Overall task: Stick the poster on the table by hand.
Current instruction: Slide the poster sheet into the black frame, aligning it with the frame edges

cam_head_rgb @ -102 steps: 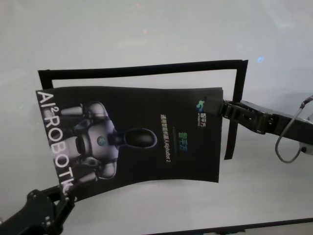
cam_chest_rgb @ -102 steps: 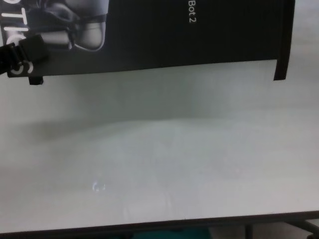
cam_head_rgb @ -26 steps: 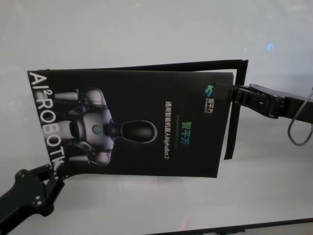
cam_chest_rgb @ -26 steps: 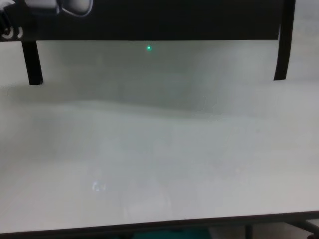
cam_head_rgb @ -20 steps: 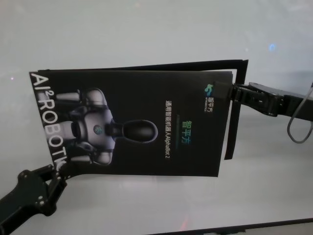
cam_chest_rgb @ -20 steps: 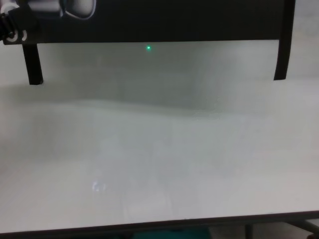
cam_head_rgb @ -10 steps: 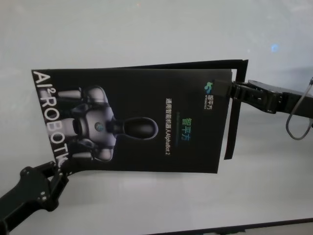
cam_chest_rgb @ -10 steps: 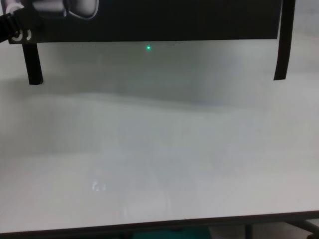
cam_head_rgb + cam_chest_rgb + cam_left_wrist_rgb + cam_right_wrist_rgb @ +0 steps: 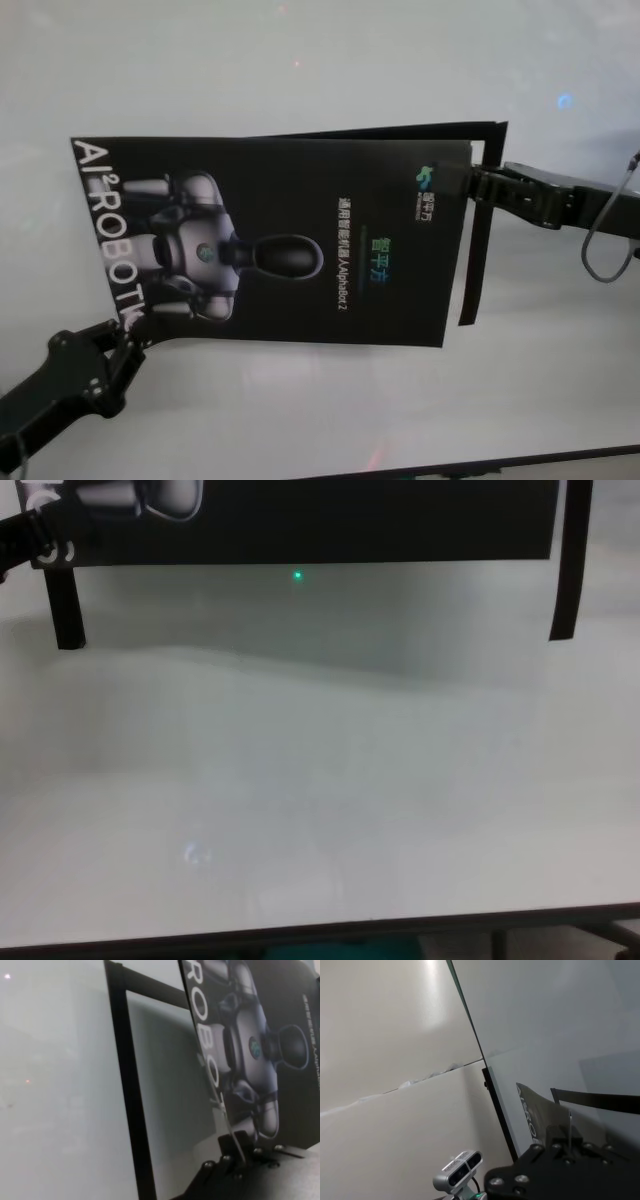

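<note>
The poster (image 9: 290, 240) is a glossy black sheet with a grey robot picture and white "AI² ROBOTIC" lettering, held above the white table (image 9: 300, 60). My left gripper (image 9: 128, 338) is shut on its near left corner. My right gripper (image 9: 462, 182) is shut on its far right corner. In the left wrist view the poster (image 9: 260, 1045) stands above the table, its edge pinched in the left gripper (image 9: 239, 1152). In the chest view its lower edge (image 9: 330, 530) hangs over the table (image 9: 320, 780).
Narrow black tape strips form a frame on the table: one along the back (image 9: 400, 131), one on the right (image 9: 478, 230), one on the left (image 9: 129, 1090). Their near ends show in the chest view (image 9: 64, 610) (image 9: 566, 570). The table's dark front edge (image 9: 320, 932) is near.
Both grippers have carried the poster away from me and a little to the right over the tape frame. Its near left corner has shifted right in the last second.
</note>
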